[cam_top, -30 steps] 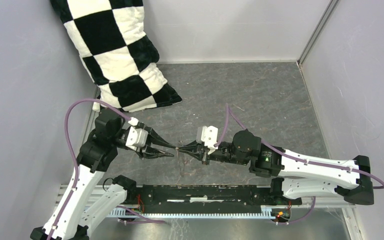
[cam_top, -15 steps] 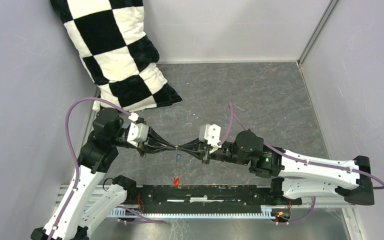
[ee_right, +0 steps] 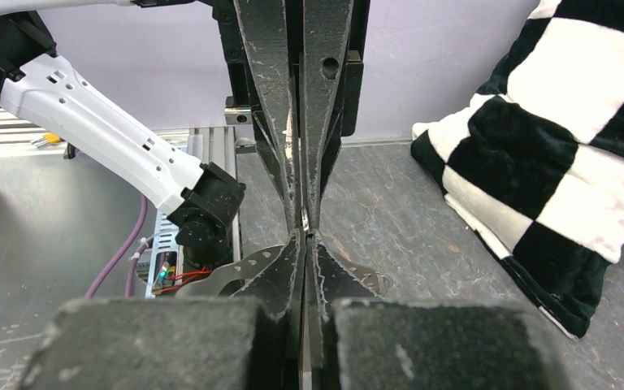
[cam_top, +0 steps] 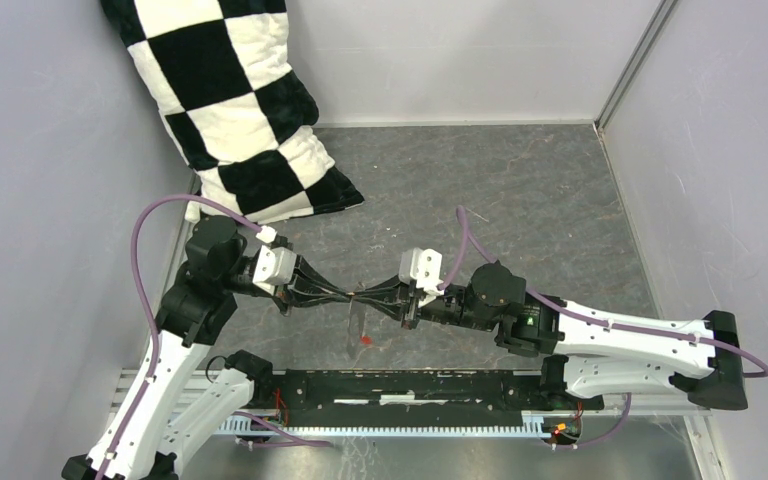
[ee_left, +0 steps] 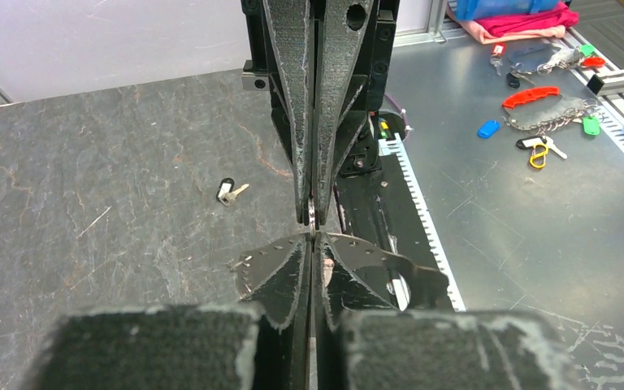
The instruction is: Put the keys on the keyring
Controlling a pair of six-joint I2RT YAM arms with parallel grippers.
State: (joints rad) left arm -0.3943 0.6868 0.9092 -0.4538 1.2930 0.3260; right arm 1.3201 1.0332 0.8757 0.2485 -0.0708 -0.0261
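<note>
In the top view my left gripper point(cam_top: 344, 294) and right gripper point(cam_top: 363, 295) meet tip to tip above the table's near middle. Both are shut. The keyring point(cam_top: 350, 325), seen edge-on as a thin grey loop, hangs down from where the tips meet, pinched by both. A red key point(cam_top: 365, 341) shows at the ring's lower end; whether it is threaded on, I cannot tell. In the left wrist view my left gripper point(ee_left: 312, 237) faces the right arm's fingers point(ee_left: 335, 122), and a dark key with white point(ee_left: 229, 192) lies on the slate. My right gripper point(ee_right: 305, 236) shows shut in its own view.
A black-and-white checked pillow point(cam_top: 230, 110) leans in the far left corner, also the pillow point(ee_right: 569, 138) beside the right wrist. A black rail point(cam_top: 430, 385) runs along the near edge. Coloured tags and chains point(ee_left: 536, 106) lie on the metal bench beyond the rail. Grey walls enclose three sides.
My left gripper's jaws have closed at the spot where the two tips meet. The ring below has swung, and the red key has come into view beneath the tips.
</note>
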